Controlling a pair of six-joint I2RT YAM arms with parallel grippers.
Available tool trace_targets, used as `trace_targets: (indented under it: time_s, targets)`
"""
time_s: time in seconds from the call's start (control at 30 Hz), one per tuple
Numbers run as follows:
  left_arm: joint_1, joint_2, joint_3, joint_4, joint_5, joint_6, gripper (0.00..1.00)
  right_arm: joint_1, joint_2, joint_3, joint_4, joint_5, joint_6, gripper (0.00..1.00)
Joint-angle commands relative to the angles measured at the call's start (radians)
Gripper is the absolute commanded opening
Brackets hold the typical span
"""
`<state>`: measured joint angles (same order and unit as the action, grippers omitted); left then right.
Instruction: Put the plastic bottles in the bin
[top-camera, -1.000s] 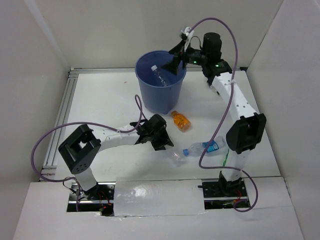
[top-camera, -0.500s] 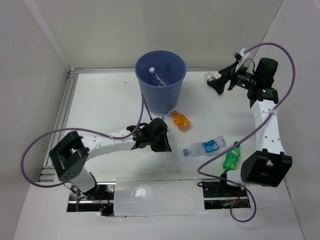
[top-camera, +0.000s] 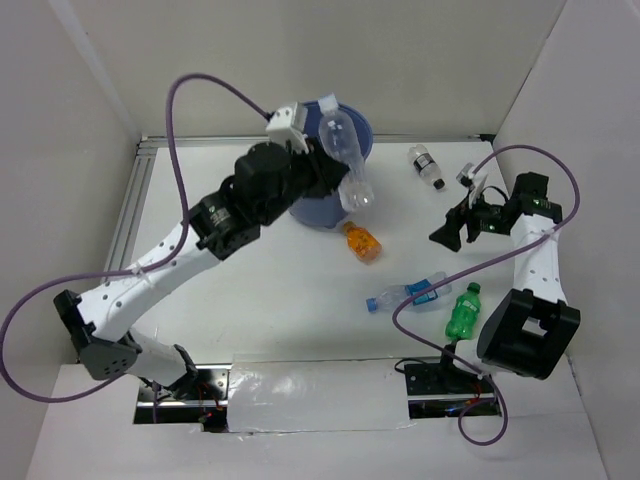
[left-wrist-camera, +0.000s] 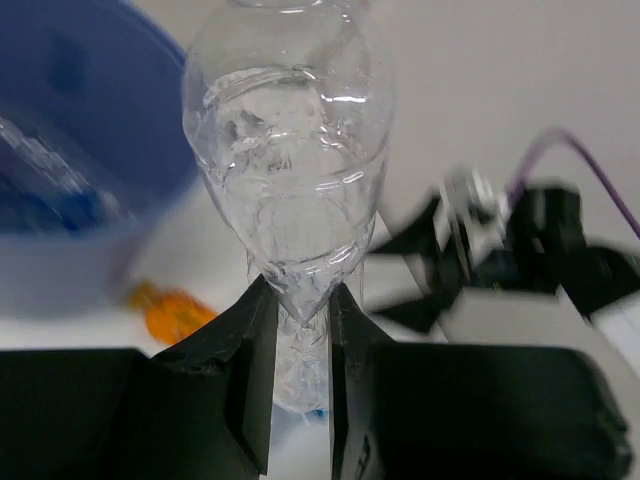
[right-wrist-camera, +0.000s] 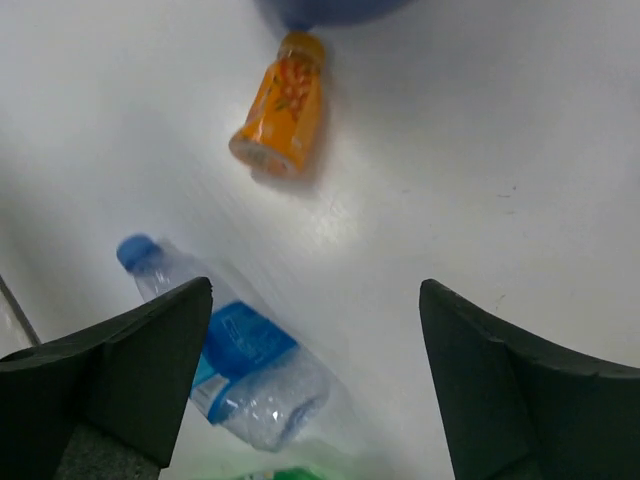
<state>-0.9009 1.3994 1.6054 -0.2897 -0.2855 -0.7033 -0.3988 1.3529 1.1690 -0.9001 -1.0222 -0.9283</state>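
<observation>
Top view: I am holding a clear bottle (top-camera: 343, 148) over the bin's (top-camera: 366, 136) near-right rim, long axis tilted, cap end pointing back toward the wall. Left wrist view: my left end effector (left-wrist-camera: 300, 315) is pinching its middle, bin lying left. Right wrist view: my right end effector (right-wrist-camera: 315, 290) is hanging wide open, empty.
</observation>
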Motion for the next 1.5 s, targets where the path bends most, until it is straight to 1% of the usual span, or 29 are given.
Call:
trace_targets:
  time_s: [0.0, 0.03, 0.13, 0.23, 0.33, 0.4, 0.43, 0.47, 0.5, 0.57, 0.63, 0.7, 0.73, 0.8, 0.83, 0.9, 0.93, 0.97, 1.0, 1.07, 1.1, 1.13, 1.17, 1.2, 1.23, 1.27, 1.3, 1.37, 1.47]
  targets:
    - [0.085, 0.111, 0.122, 0.061, -0.165, 0.090, 0.00, 0.003, 0.000, 0.000, -0.267, 0.048, -0.436, 0.92]
    - [0.108, 0.162, 0.176, 0.072, -0.188, 0.071, 0.00, 0.003, 0.000, -0.009, -0.287, 0.059, -0.476, 0.92]
    - [0.198, 0.229, 0.237, 0.086, -0.240, 0.042, 0.00, 0.015, -0.024, -0.009, -0.370, 0.083, -0.631, 0.96]
    - [0.260, 0.338, 0.329, 0.023, -0.320, 0.042, 0.00, 0.052, -0.063, -0.049, -0.408, 0.143, -0.727, 1.00]
    - [0.302, 0.440, 0.407, -0.020, -0.357, 0.054, 0.09, 0.155, -0.110, -0.095, -0.389, 0.235, -0.738, 1.00]
    - [0.324, 0.454, 0.416, -0.034, -0.336, 0.054, 0.38, 0.233, -0.158, -0.152, -0.352, 0.267, -0.738, 1.00]
    - [0.338, 0.463, 0.416, -0.020, -0.302, 0.070, 0.71, 0.279, -0.175, -0.190, -0.330, 0.293, -0.710, 1.00]
    - [0.338, 0.463, 0.416, -0.020, -0.293, 0.070, 0.71, 0.302, -0.192, -0.210, -0.307, 0.307, -0.690, 1.00]
    - [0.338, 0.463, 0.416, -0.020, -0.293, 0.088, 0.88, 0.325, -0.204, -0.230, -0.284, 0.323, -0.673, 1.00]
    - [0.338, 0.431, 0.406, -0.009, -0.264, 0.114, 0.99, 0.368, -0.236, -0.291, -0.229, 0.367, -0.630, 1.00]
    - [0.318, 0.400, 0.395, 0.029, -0.251, 0.145, 0.99, 0.429, -0.245, -0.330, -0.171, 0.398, -0.609, 1.00]
    - [0.292, 0.357, 0.364, 0.063, -0.265, 0.227, 0.99, 0.481, -0.255, -0.386, -0.103, 0.457, -0.545, 1.00]
    - [0.249, 0.293, 0.303, 0.092, -0.279, 0.263, 0.99, 0.495, -0.264, -0.402, -0.035, 0.482, -0.522, 1.00]
    - [0.209, 0.209, 0.213, 0.190, -0.279, 0.351, 0.99, 0.518, -0.264, -0.437, 0.003, 0.542, -0.511, 1.00]
    - [0.165, 0.119, 0.115, 0.211, -0.288, 0.366, 0.99, 0.534, -0.250, -0.446, 0.029, 0.557, -0.511, 1.00]
    - [0.123, 0.031, 0.013, 0.242, -0.299, 0.380, 0.99, 0.552, -0.236, -0.480, 0.071, 0.615, -0.486, 1.00]
    - [0.087, -0.012, -0.086, 0.233, -0.308, 0.380, 0.99, 0.566, -0.236, -0.495, 0.107, 0.638, -0.469, 1.00]
    - [0.067, -0.098, -0.143, 0.233, -0.317, 0.380, 0.99, 0.566, -0.236, -0.512, 0.188, 0.684, -0.437, 1.00]
    - [0.038, -0.141, -0.256, 0.222, -0.317, 0.366, 0.99, 0.575, -0.236, -0.543, 0.223, 0.706, -0.437, 0.98]
    - [0.011, -0.260, -0.372, 0.211, -0.272, 0.338, 0.99, 0.584, -0.245, -0.571, 0.304, 0.752, -0.423, 0.95]
    - [0.011, -0.296, -0.427, 0.195, -0.233, 0.329, 0.99, 0.594, -0.245, -0.592, 0.320, 0.761, -0.423, 0.92]
    - [-0.003, -0.328, -0.484, 0.195, -0.200, 0.317, 0.99, 0.594, -0.245, -0.603, 0.340, 0.761, -0.423, 0.84]
    - [-0.022, -0.358, -0.592, 0.195, -0.172, 0.302, 0.98, 0.603, -0.245, -0.603, 0.368, 0.770, -0.423, 0.79]
    - [-0.032, -0.406, -0.642, 0.195, -0.120, 0.263, 0.98, 0.603, -0.256, -0.612, 0.368, 0.758, -0.423, 0.73]
    - [-0.041, -0.427, -0.688, 0.195, -0.103, 0.239, 0.96, 0.603, -0.256, -0.597, 0.359, 0.745, -0.423, 0.65]
    - [-0.062, -0.442, -0.767, 0.186, -0.090, 0.175, 0.96, 0.603, -0.265, -0.579, 0.315, 0.694, -0.423, 0.52]
    - [-0.073, -0.456, -0.798, 0.185, -0.081, 0.147, 0.96, 0.603, -0.280, -0.557, 0.279, 0.662, -0.435, 0.47]
    - [-0.108, -0.477, -0.872, 0.185, -0.072, 0.108, 0.95, 0.594, -0.302, -0.470, 0.186, 0.591, -0.435, 0.38]
    - [-0.144, -0.478, -0.924, 0.185, -0.095, 0.050, 0.95, 0.584, -0.339, -0.312, 0.090, 0.435, -0.446, 0.34]
